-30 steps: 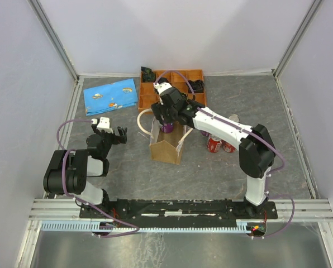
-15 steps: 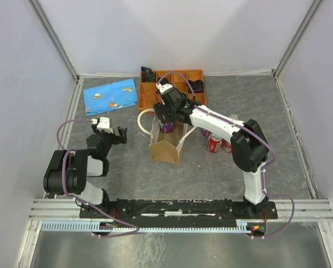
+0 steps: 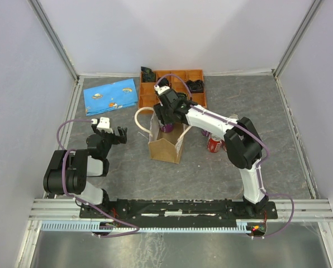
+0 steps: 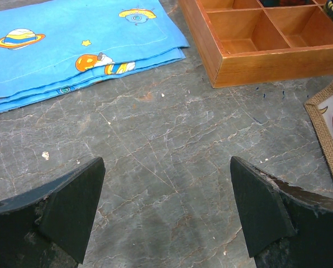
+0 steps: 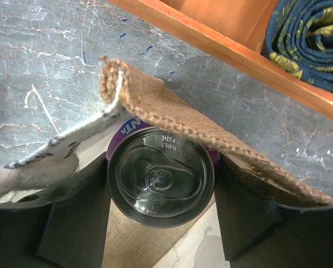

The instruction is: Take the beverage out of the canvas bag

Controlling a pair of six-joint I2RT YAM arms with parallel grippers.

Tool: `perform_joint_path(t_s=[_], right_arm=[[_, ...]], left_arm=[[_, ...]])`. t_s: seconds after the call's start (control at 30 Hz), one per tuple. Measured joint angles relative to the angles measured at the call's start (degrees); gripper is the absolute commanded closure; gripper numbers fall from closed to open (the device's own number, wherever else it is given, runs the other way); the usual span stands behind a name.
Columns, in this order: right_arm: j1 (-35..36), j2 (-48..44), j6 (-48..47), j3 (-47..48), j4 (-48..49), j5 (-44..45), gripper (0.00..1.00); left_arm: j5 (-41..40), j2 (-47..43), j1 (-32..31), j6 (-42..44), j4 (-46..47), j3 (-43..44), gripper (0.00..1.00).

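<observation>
Checking top cam, we see the right gripper [image 3: 165, 119] has dipped deeper into the canvas bag [image 3: 163, 148], left-wrist cam has the left gripper [image 4: 166, 207] spread wide & empty, right-wrist cam shows fingers [image 5: 71, 229] now clamped on the purple can [image 5: 161, 177] still inside, so lift-out's next imo.

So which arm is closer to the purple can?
Right. The right pincer is down in the bag, fingers against both sides of the can. The left pincer hangs open off to the bag's left, over the table.
</observation>
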Motion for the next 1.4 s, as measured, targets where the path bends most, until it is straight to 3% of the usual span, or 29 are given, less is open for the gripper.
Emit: perform_joint_path(t_s=[0.03, 0.07, 0.1, 0.53, 0.97, 1.17, 1.4], right_arm=[[-0.02, 0.11, 0.31, 0.11, 0.02, -0.02, 0.90], [-0.04, 0.22, 0.11, 0.26, 0.02, -0.15, 0.99], [-0.04, 0.31, 0.07, 0.42, 0.00, -0.31, 1.00], [1.20, 3.43, -1.95, 6.60, -3.63, -6.58, 1.00], [4.57, 2.86, -6.56, 9.70, -5.86, -5.35, 1.00], [4.90, -5.16, -9.20, 9.11, -6.08, -2.43, 1.00], [5.88, -25.00, -11.21, 0.66, -1.05, 2.25, 1.00]], left_arm=[[0.00, 0.00, 0.00, 0.00, 0.02, 0.00, 0.01], [0.00, 0.00, 0.00, 0.00, 0.02, 0.00, 0.01], [0.00, 0.00, 0.00, 0.00, 0.00, 0.00, 0.01], [0.00, 0.00, 0.00, 0.00, 0.02, 0.00, 0.01], [0.00, 0.00, 0.00, 0.00, 0.00, 0.00, 0.01], [0.00, 0.00, 0.00, 0.00, 0.02, 0.00, 0.01], [0.00, 0.00, 0.00, 0.00, 0.00, 0.00, 0.01]])
